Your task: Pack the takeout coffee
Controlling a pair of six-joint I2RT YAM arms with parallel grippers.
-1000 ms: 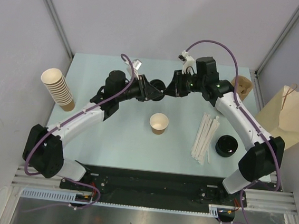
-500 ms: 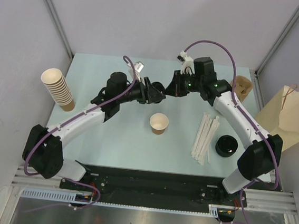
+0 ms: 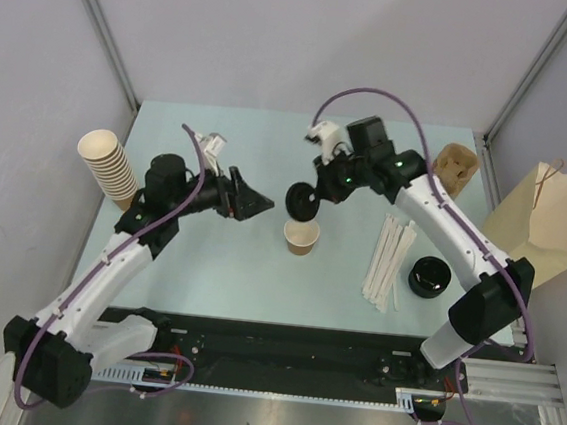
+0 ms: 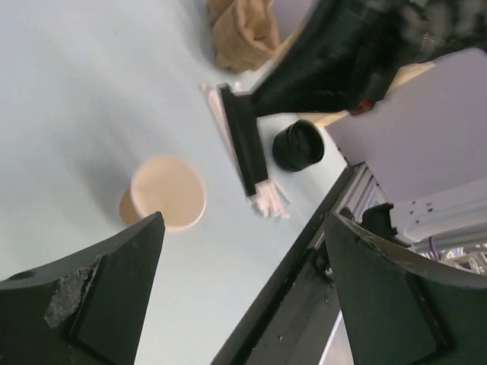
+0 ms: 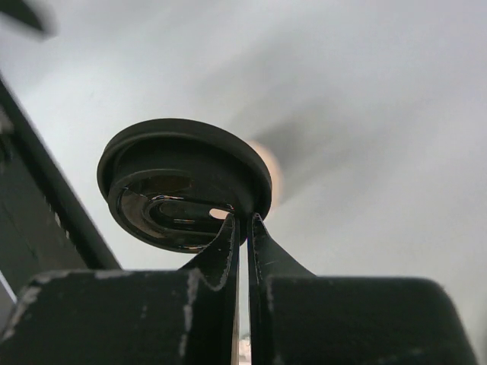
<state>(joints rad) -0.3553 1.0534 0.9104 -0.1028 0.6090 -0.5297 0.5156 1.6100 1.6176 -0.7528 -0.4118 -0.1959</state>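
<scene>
While the paper cup [image 3: 301,235] stands upright on the table [image 3: 218,267], a black lid [image 3: 302,201] is held just beyond it
Left of the cup, the left gripper [image 3: 261,206] gapes wide, empty; the right gripper [image 3: 314,198] pinches the lid's rim tight; the brown carrier tray [image 3: 456,166] sits at the far right corner

Lid [image 3: 303,202] crowds cup [image 3: 301,236] far side — near side open.

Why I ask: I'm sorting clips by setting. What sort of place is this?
Most likely a lab test cell staged as a takeout-coffee station: plain grey walls enclose a pale table holding a stack of paper cups, with a brown paper bag beside it.
</scene>
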